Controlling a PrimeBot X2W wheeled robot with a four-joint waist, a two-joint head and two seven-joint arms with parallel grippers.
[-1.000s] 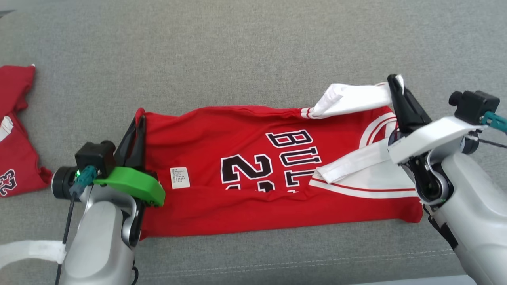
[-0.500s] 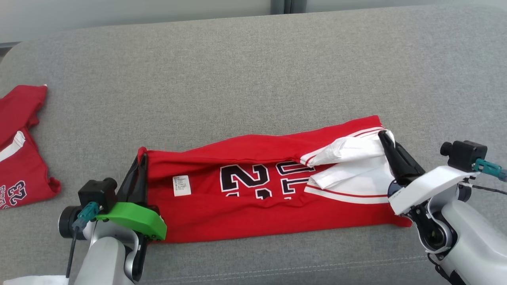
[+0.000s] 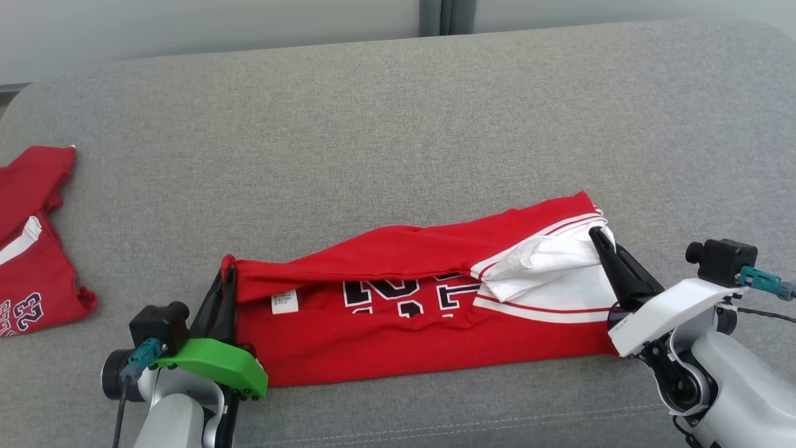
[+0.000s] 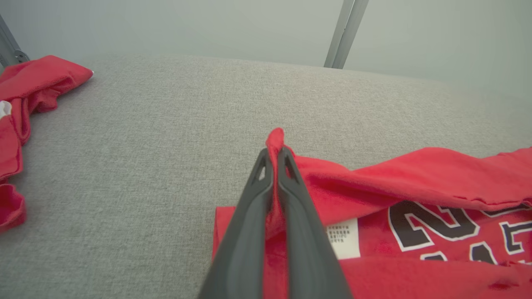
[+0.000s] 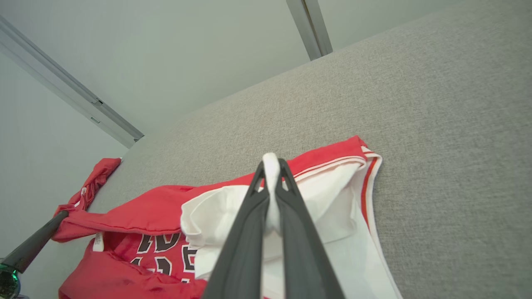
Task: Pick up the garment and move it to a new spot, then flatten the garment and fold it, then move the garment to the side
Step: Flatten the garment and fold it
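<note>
The left gripper (image 3: 228, 275) is clenched on a bunched corner of the red sleeveless jersey with white trim and black numerals (image 3: 404, 339). In its wrist view a small tuft of red cloth pokes out just past the pinched dark fingertips (image 4: 286, 162). The right gripper (image 3: 598, 236) is also closed on cloth, grasping a fold of the jersey's white inner side at the opposite end. In its wrist view that white fabric is squeezed between the fingers (image 5: 291, 207) and shows just above their tips.

The jersey stretches between the two grippers on a grey woven upholstered cushion (image 3: 398, 143). The long edge held at both ends is drawn up and rolled over toward the grippers' bases, covering the tops of the numerals. The part nearer the bases lies flat on the cushion. How far the rolled edge clears the layer beneath is hard to judge from these angles.

Just right of the left gripper's fingers, tucked under that rolled edge, sits a small white care label with fine print (image 3: 283, 301). Just left of the right gripper's tips the white lining bunches, bordered by thin red stripes.

Well off to the left of the left gripper, a second crumpled red garment (image 3: 31, 249) lies at the cushion's end, apart from the jersey. Beyond both grippers' tips, bare cushion runs to a pale wall (image 3: 186, 25) with a grey metal upright (image 3: 440, 15).
</note>
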